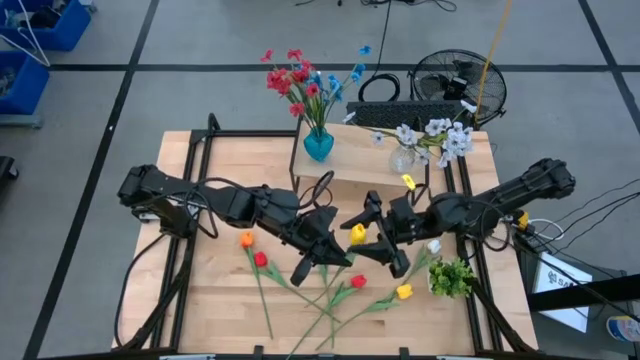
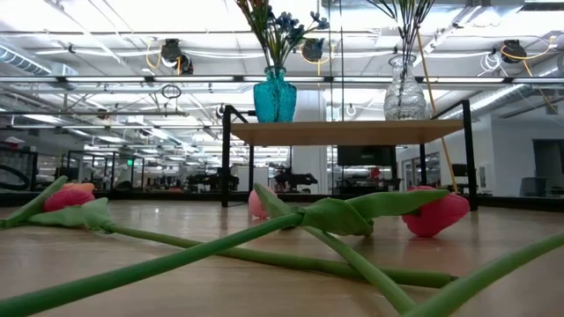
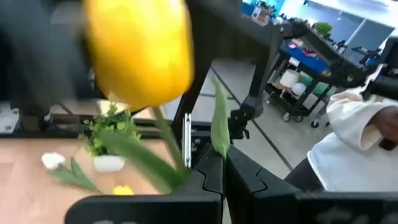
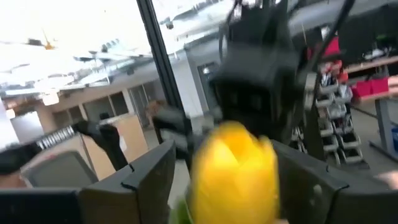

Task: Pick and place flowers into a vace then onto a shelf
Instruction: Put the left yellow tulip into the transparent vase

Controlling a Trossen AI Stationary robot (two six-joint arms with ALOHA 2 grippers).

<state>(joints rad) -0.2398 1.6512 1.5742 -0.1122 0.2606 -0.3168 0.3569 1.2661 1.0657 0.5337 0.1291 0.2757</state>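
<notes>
Left end effector [image 1: 322, 250] is clenched on the stem of a yellow tulip [image 1: 357, 234], held mid-tabletop [image 1: 200, 300] w/ its blossom between the right end effector [image 1: 380, 236] fingers, which stand spread, not yet gripping.

Risk: the handover could slip. If left lets go before right closes, or right pinches the soft blossom vs the stem, the flower likely drops among the loose flowers [image 1: 330, 295].

Long axis runs roughly front-to-back in the high view, blossom toward right arm. Shelf [image 1: 370, 160] sits behind.

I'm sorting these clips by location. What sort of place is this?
Most likely a robotics lab or open workshop floor, not a home. Past the shelf the low view shows exposed ceiling pipes and rows of workstations; the left wrist view shows equipment carts, and cables trail over taped grey flooring.
</notes>
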